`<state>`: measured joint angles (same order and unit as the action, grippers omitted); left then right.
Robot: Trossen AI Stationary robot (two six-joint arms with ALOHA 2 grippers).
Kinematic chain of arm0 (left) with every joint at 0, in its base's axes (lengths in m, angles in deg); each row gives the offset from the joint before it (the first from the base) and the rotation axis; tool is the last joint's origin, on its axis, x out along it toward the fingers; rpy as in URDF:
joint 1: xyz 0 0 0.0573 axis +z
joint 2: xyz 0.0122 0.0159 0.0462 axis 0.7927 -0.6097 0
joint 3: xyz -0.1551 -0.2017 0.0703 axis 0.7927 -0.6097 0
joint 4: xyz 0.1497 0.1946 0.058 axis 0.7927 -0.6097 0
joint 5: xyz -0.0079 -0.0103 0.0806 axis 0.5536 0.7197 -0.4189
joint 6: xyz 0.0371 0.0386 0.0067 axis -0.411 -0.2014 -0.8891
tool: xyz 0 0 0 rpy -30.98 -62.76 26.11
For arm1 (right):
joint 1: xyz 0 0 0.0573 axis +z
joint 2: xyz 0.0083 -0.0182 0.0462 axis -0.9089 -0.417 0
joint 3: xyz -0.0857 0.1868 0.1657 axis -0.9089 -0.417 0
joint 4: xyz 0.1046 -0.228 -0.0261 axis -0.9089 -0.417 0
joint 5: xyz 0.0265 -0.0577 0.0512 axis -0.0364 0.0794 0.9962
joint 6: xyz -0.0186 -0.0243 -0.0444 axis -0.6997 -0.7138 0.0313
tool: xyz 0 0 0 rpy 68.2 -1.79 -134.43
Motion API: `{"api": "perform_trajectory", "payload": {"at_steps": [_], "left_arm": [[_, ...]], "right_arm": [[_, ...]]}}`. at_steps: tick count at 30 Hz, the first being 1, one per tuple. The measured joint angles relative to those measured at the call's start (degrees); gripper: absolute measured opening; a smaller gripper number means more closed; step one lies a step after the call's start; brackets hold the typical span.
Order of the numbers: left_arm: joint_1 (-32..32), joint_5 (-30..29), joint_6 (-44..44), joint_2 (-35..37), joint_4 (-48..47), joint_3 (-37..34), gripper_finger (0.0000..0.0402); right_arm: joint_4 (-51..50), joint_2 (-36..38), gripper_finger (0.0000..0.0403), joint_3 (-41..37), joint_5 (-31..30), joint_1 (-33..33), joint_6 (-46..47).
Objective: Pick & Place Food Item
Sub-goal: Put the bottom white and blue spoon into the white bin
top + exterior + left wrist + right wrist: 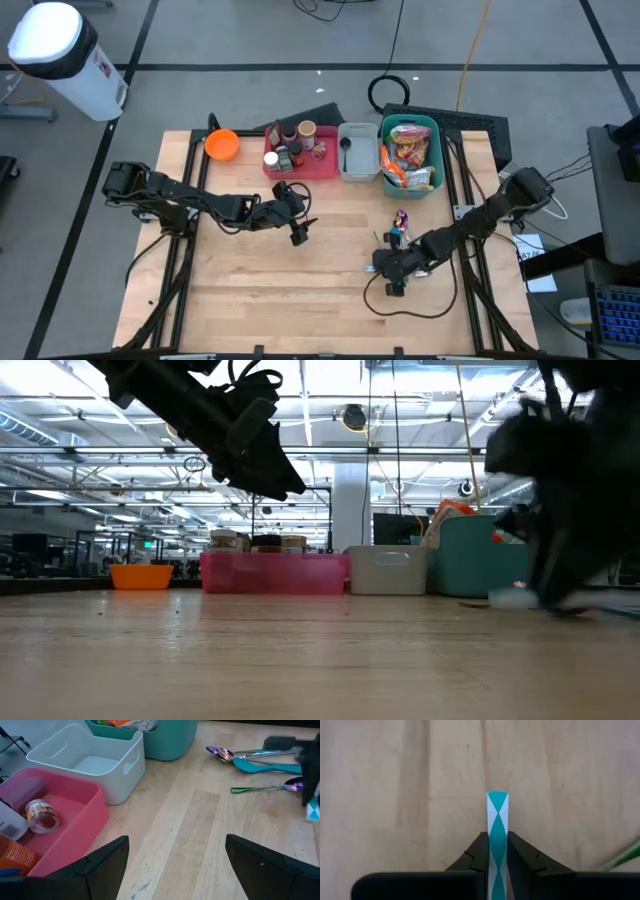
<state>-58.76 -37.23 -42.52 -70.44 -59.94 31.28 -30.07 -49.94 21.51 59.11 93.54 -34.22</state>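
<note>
In the right wrist view my right gripper (497, 842) is shut on a thin teal-and-white utensil handle (497, 810), seen edge-on above the wooden table. In the high view this gripper (392, 265) is low over the table's near right part. My left gripper (298, 228) hangs open above the table's middle with nothing between its fingers (175, 850). Several food packets fill the teal bin (410, 152) at the far right. My right gripper pinches the teal-and-white handle between its two fingers, one on each flat face (497, 827). The handle's free end (497, 800) sticks out past the fingertips. The fingers slant down at the table. Whether the utensil rests on the table, I cannot tell.
Loose spoons (250, 757) lie on the table just beyond my right gripper. Along the far edge stand an orange bowl (222, 145), a pink tray (300, 165) with jars and a white bin (358, 152) holding a spoon. Bare wood spans the near half.
</note>
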Motion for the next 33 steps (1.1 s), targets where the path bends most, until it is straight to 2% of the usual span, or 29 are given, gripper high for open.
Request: {"api": "perform_trajectory", "payload": {"at_steps": [4, 11, 16, 23, 26, 33], "left_arm": [[0.0, 0.0, 0.0, 0.0, 0.0, 0.0, 0.0340], [0.0, 0.0, 0.1, 0.0, 0.8, 0.0, 0.0340], [0.0, 0.1, 0.2, 0.0, 6.2, 0.0, 0.0340], [0.0, 6.5, -3.2, 0.0, 15.9, 0.0, 0.0340], [0.0, 8.0, -6.2, 0.0, 19.9, 0.0, 0.0340], [0.0, 7.5, -10.5, 0.0, 26.0, 0.0, 0.0340]], "right_arm": [[0.7, 4.7, 0.0028, 1.0, -0.8, -0.1, 0.0], [3.9, 13.1, 0.0028, 1.0, -6.4, -0.2, -0.8], [13.1, 16.3, 0.0028, 1.0, -13.3, -0.1, -9.3], [28.6, 15.6, 0.0040, 1.1, -31.6, -1.9, -26.8], [35.6, 14.4, 0.0035, 1.1, -33.5, -4.5, -32.5], [52.6, 9.8, 0.0029, 1.1, -33.4, -10.8, -42.1]]}}
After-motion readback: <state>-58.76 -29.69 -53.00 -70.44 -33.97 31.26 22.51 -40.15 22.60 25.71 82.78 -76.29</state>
